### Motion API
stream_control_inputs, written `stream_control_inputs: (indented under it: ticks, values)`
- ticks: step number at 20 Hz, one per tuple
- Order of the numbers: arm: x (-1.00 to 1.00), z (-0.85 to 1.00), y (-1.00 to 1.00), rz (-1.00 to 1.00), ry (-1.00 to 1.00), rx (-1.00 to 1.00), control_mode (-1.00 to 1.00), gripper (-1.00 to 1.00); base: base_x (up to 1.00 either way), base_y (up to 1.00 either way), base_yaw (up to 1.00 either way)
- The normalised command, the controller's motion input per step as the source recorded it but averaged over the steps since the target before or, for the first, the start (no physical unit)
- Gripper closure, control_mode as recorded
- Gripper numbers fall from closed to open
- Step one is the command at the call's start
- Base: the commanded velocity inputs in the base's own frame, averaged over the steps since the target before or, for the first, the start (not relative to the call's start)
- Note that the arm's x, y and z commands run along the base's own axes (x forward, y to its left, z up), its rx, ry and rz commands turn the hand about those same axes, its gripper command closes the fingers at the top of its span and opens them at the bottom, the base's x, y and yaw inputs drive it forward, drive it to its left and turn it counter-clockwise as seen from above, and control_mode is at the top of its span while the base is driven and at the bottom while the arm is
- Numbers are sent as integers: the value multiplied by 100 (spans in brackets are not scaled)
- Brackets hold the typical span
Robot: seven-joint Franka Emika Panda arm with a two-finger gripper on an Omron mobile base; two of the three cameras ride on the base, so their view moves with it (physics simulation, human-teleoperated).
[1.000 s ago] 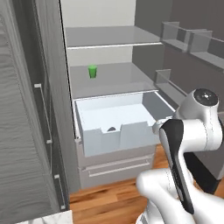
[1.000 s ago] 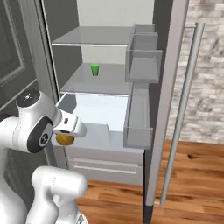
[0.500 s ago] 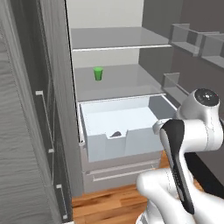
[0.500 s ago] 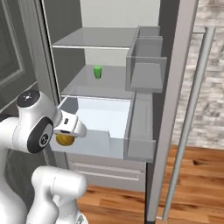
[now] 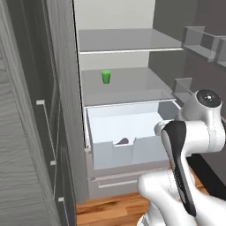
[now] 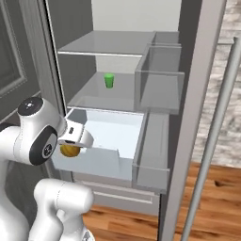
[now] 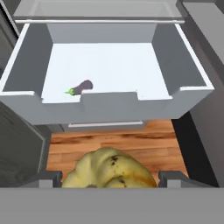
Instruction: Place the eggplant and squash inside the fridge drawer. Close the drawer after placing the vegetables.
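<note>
The fridge drawer (image 7: 26,109) stands pulled out of the open fridge, its notched front wall facing the robot, and one eggplant (image 7: 81,87) lies inside it on the floor of the drawer, just behind the front wall and at the left notch in the hand view. One squash (image 7: 109,170), yellow and ribbed, sits between the fingers of the gripper (image 7: 109,177), which holds it with its jaws spread wide; it hangs in front of the drawer, over the wooden floor (image 7: 113,140), apart from the front wall. In the right base view the squash (image 6: 69,149) shows under the hand, beside the drawer's near left corner. Above the drawer are two glass shelves; the lower shelf (image 5: 128,90) carries one small green cup (image 5: 106,76). Below the drawer is one grey drawer front (image 5: 128,178). Door bins (image 6: 157,84) flank the drawer's right side, on the open door.
</note>
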Motion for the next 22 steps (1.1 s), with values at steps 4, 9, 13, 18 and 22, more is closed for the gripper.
stream_control_inputs:
  ticks: [4, 9, 13, 18, 22]
  values:
    - [0, 0, 0, 0, 0, 0, 100, 100, 35, -23, 10]
    - [0, 0, 0, 0, 0, 0, 100, 100, 25, -26, 6]
    - [0, 0, 0, 0, 0, 0, 100, 100, 34, -30, 6]
    - [0, 0, 0, 0, 0, 0, 100, 100, 40, -30, 5]
    - [0, 0, 0, 0, 0, 0, 100, 100, 37, -28, 5]
